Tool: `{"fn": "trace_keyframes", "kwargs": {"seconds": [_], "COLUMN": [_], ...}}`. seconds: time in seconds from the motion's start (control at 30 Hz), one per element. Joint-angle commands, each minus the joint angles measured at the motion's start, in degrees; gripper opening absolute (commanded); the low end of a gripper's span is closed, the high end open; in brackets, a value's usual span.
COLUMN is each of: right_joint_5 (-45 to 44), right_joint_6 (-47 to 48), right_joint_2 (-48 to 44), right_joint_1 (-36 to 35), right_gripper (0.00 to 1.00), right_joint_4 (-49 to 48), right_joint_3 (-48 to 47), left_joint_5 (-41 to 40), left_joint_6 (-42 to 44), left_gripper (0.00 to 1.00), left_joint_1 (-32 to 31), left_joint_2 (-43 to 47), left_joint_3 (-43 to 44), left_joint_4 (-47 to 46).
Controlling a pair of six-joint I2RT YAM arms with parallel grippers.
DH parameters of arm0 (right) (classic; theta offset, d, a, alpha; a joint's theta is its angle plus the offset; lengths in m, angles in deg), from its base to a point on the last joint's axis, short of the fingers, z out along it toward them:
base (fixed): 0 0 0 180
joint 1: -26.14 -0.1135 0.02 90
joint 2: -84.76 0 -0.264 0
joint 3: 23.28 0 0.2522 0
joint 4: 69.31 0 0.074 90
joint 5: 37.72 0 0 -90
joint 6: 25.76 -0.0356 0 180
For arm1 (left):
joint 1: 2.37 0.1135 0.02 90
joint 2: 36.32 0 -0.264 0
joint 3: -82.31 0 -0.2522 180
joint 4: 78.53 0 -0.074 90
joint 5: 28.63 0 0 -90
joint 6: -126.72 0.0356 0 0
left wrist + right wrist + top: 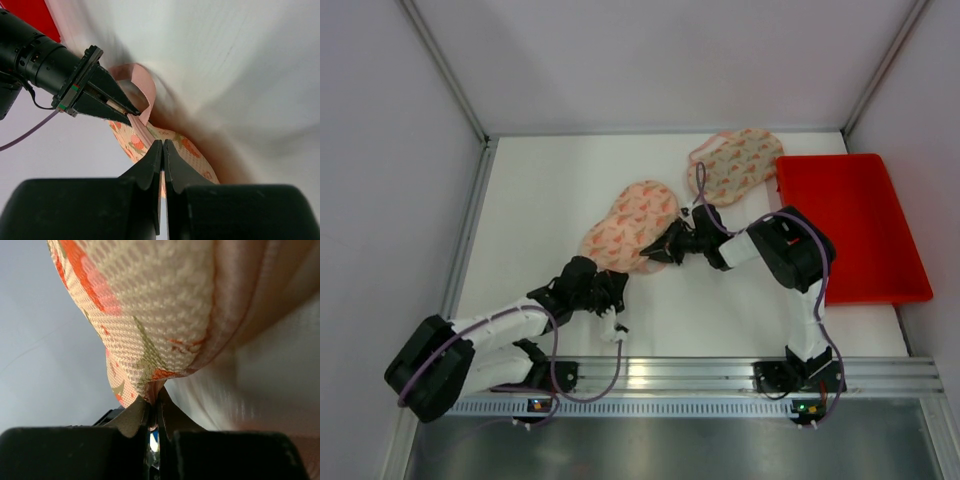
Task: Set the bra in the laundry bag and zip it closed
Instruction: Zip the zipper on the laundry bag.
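The laundry bag, pink mesh with an orange and green print, lies mid-table. My right gripper is shut on its pink-trimmed right edge; the fingertips pinch the fabric. My left gripper is at the bag's near edge, jaws shut, with printed mesh running between the tips. The left wrist view also shows the right gripper holding a pink band. A second piece with the same print lies at the back right; I cannot tell whether it is the bra. White table top fills the space beside the mesh.
A red tray stands at the right, close behind the right arm's elbow. Walls and a metal frame close the table on the left, back and right. A rail with both arm bases runs along the near edge.
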Motion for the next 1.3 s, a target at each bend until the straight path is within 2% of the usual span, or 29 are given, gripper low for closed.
{"fn": "trace_keyframes", "kwargs": {"seconds": [0.0, 0.2, 0.4, 0.5, 0.53, 0.63, 0.77, 0.9, 1.03, 1.17, 1.27], "right_joint_5": [-0.75, -0.49, 2.57, 4.86, 5.39, 5.31, 5.92, 9.25, 10.32, 11.02, 10.85], "right_joint_6": [3.88, 9.33, 15.58, 17.17, 17.87, 22.34, 27.18, 25.88, 23.16, 15.52, 14.27], "right_joint_2": [0.81, 1.51, 3.62, 3.1, 2.31, -1.99, -7.26, -7.98, -6.31, -2.54, -0.25], "right_joint_1": [0.69, 2.54, 3.68, 3.68, 3.77, 4.21, 4.83, 4.56, 3.07, 0.97, 0.08], "right_gripper": [0.0, 0.0, 0.0, 0.37, 0.56, 0.66, 0.68, 0.65, 0.58, 0.59, 0.59], "right_joint_4": [0.22, 4.17, 9.71, 12.61, 15.32, 22.07, 28.15, 29.67, 26.07, 18.0, 16.13], "right_joint_3": [-3.15, -6.83, -15.7, -19.49, -19.85, -19.24, -16.96, -14.07, -11.68, -11.24, -13.86], "left_joint_5": [3.65, 5.41, 5.85, 5.85, 5.42, 3.57, 3.74, 4.53, 4.89, 4.53, 4.62], "left_joint_6": [3.27, 4.15, -0.59, -5.68, -7.09, -12.45, -18.41, -24.32, -27.75, -29.78, -29.08], "left_gripper": [0.0, 0.0, 0.0, 0.0, 0.0, 0.0, 0.0, 0.0, 0.0, 0.0, 0.0], "left_joint_1": [0.34, 0.34, 0.34, 0.34, 0.34, 0.34, 0.34, 0.34, 0.07, -0.72, -0.98], "left_joint_2": [5.56, 13.82, 12.71, 7.54, 6.29, 1.37, -3.73, -8.82, -11.12, -12.35, -12.62], "left_joint_3": [1.69, 1.68, 4.39, 8.61, 9.41, 12.57, 18.37, 24.52, 28.31, 30.34, 30.42], "left_joint_4": [17.78, 33.77, 37.23, 35.57, 32.95, 28.81, 27.04, 27.13, 27.12, 27.12, 27.12]}}
